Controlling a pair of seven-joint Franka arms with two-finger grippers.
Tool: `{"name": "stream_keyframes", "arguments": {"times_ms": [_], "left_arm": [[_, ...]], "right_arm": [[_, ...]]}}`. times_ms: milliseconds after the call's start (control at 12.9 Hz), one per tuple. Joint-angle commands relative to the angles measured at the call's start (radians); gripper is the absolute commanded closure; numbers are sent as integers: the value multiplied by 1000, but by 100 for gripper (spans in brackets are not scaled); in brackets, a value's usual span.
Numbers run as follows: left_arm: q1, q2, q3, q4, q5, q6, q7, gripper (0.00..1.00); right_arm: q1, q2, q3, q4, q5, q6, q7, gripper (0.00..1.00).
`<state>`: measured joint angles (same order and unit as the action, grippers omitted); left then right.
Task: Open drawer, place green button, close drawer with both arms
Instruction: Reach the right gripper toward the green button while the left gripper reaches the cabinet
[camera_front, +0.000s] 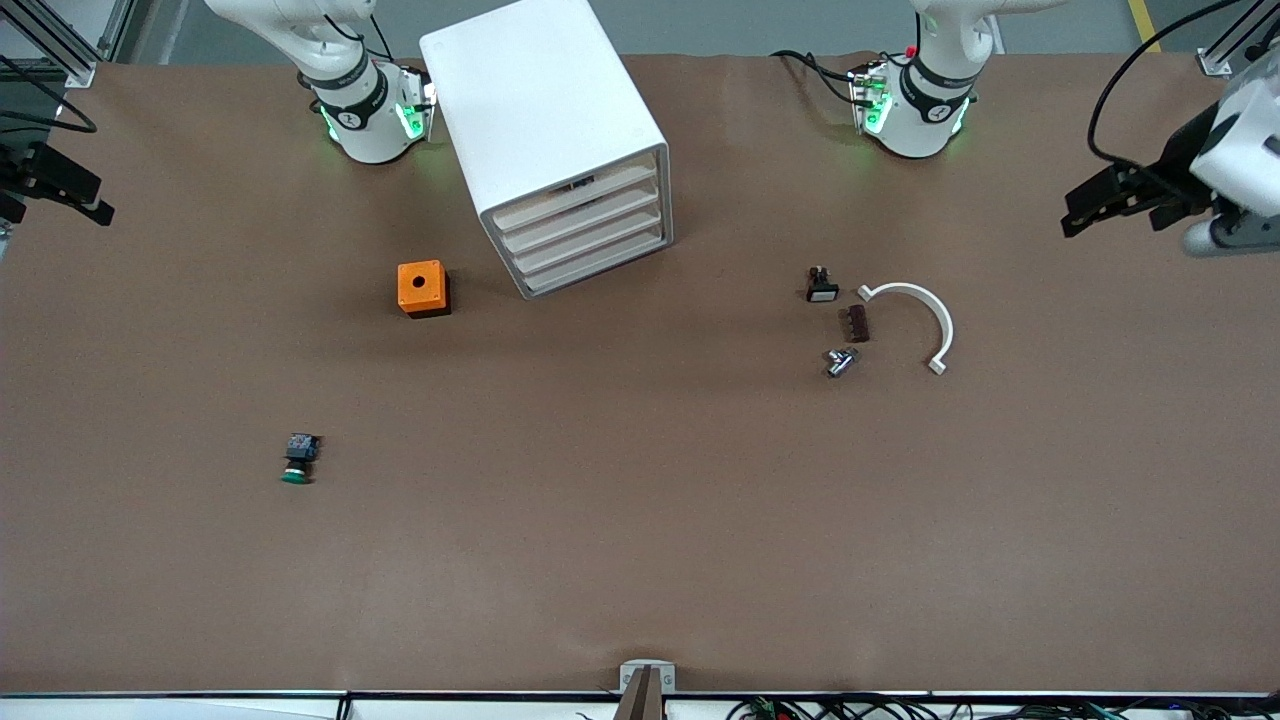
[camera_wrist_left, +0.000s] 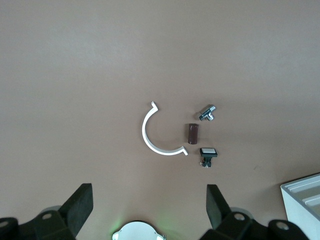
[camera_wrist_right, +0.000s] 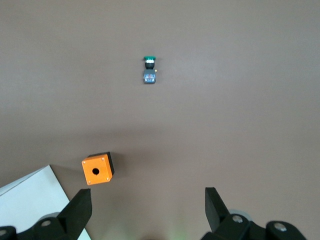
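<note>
The white cabinet (camera_front: 545, 120) stands between the arm bases, and its four stacked drawers (camera_front: 585, 235) all look pushed in. The button (camera_front: 298, 460), with a green cap and a black body, lies on the table toward the right arm's end, nearer the front camera than the orange cube (camera_front: 422, 288). It also shows in the right wrist view (camera_wrist_right: 149, 70). My right gripper (camera_front: 55, 185) is open and empty, high over the right arm's end of the table; the right wrist view shows it too (camera_wrist_right: 148, 202). My left gripper (camera_front: 1110, 200) is open and empty over the left arm's end, and it also shows in the left wrist view (camera_wrist_left: 149, 200).
Toward the left arm's end lie a black switch with a white cap (camera_front: 821, 285), a brown block (camera_front: 855, 324), a small metal part (camera_front: 840, 361) and a white curved piece (camera_front: 941, 311). The orange cube (camera_wrist_right: 97, 169) sits beside the cabinet's corner (camera_wrist_right: 30, 200).
</note>
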<state>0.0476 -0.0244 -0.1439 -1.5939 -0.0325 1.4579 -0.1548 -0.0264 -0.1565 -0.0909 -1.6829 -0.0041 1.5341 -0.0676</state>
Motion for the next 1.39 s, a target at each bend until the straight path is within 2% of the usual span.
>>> {"name": "stream_keyframes", "arguments": {"times_ms": [0,232,541,773,928,1160,1315], "left_arm": [[-6,93,-46,35,-14,36,-6,0],[-11,202,-107,34,-14,128,-113,0],[-70,329,-115,35,-14,267,-371,0],[-145,397,-115,38,-12,349,-588,0],[-205,469,-115,41,-12,367,-754,0],[-308,598,-115,118,-12,377,-978,0],[-365,673,-115,167,-14,377,-1148,0]], "right_arm": [[-9,18,5,58,7,3,5,0],[-6,149,6,92,-2,6,-9,0],[-10,225,7,92,-2,100,-20,0],[-13,322,7,89,7,150,-18,0],[-7,382,7,42,10,263,-3,0],[8,442,7,-36,79,444,73,0],[35,494,7,-64,81,542,121,0]]}}
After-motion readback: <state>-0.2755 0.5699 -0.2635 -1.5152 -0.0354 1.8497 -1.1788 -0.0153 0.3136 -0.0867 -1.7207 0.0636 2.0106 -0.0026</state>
